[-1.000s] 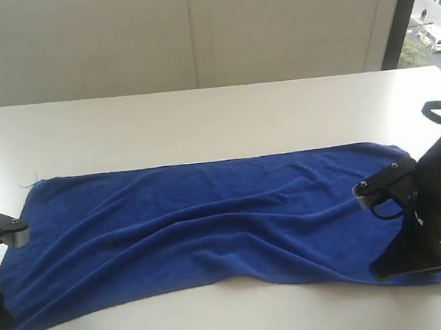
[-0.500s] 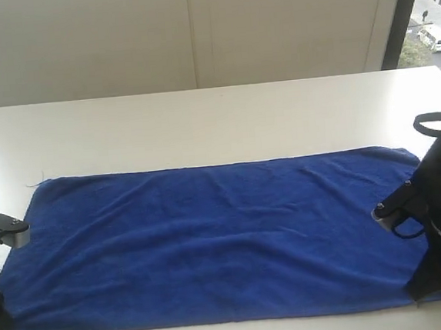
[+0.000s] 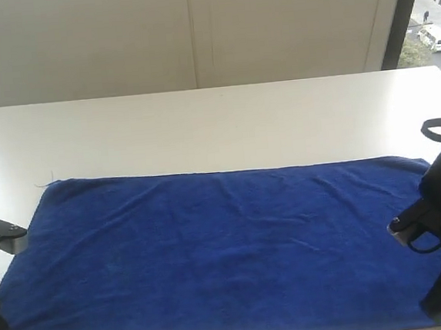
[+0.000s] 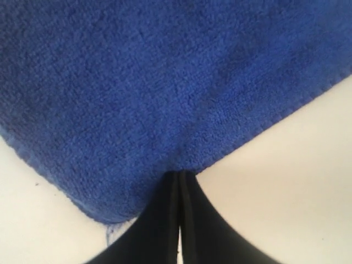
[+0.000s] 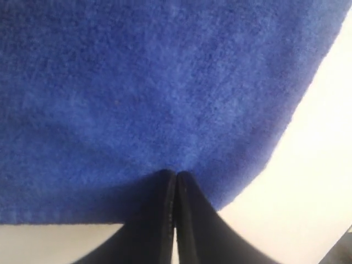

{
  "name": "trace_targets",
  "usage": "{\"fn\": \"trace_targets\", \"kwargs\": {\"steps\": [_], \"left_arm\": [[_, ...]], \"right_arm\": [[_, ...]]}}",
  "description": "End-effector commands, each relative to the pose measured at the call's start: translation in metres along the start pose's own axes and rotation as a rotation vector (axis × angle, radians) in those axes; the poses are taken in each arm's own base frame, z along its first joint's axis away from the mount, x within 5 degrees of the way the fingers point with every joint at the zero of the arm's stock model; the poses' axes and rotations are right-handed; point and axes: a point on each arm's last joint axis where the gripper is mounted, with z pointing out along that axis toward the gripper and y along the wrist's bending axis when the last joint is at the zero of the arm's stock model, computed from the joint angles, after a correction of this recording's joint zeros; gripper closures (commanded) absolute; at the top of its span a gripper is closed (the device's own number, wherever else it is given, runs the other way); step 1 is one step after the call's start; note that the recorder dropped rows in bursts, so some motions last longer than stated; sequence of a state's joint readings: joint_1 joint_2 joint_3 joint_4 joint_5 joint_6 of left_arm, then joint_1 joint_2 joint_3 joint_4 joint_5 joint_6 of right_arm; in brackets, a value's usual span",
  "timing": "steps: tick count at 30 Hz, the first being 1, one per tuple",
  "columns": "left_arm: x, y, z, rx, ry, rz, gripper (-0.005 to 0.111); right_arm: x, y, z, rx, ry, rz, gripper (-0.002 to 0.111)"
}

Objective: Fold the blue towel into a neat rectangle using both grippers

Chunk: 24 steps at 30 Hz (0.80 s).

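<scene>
A large, rectangular royal-blue terry towel (image 3: 228, 249) lies spread flat and almost smooth along the near edge of the white tabletop (image 3: 201, 124), its ends reaching towards the near-left and near-right corners. The black left gripper (image 4: 179, 176) has its fingers pressed tight together, pinching the towel's hem just beside a frayed corner at the near-left. The black right gripper (image 5: 175, 176), fingers likewise closed without a gap, pinches the cloth near its near-right corner.

No readable text, no labels, brands, numbers or signs legible in any view
</scene>
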State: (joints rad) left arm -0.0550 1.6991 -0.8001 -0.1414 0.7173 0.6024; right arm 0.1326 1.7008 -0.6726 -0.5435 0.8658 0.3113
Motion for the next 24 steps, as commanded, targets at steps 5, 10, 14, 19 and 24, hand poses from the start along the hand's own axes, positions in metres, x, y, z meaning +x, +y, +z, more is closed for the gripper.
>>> {"fn": "trace_targets", "kwargs": {"steps": [5,10,14,19,24], "left_arm": [[-0.004,-0.010,-0.025,0.044,-0.057,-0.022,0.107],[-0.013,-0.015,-0.047,0.056,-0.161,-0.035,0.107],[-0.029,-0.014,-0.067,0.014,-0.336,-0.015,0.107],[-0.050,0.000,-0.085,-0.115,-0.521,-0.047,0.107],[-0.082,0.024,-0.093,-0.185,-0.591,-0.052,0.107]], "right_arm": [[-0.008,-0.017,-0.039,-0.009,-0.222,0.083,0.108],[-0.018,-0.025,-0.058,0.002,-0.319,0.105,0.108],[-0.033,-0.032,-0.076,0.001,-0.444,0.117,0.108],[-0.058,-0.066,-0.097,-0.009,-0.599,0.211,0.108],[-0.088,-0.106,-0.078,-0.102,-0.562,0.237,0.108]]}}
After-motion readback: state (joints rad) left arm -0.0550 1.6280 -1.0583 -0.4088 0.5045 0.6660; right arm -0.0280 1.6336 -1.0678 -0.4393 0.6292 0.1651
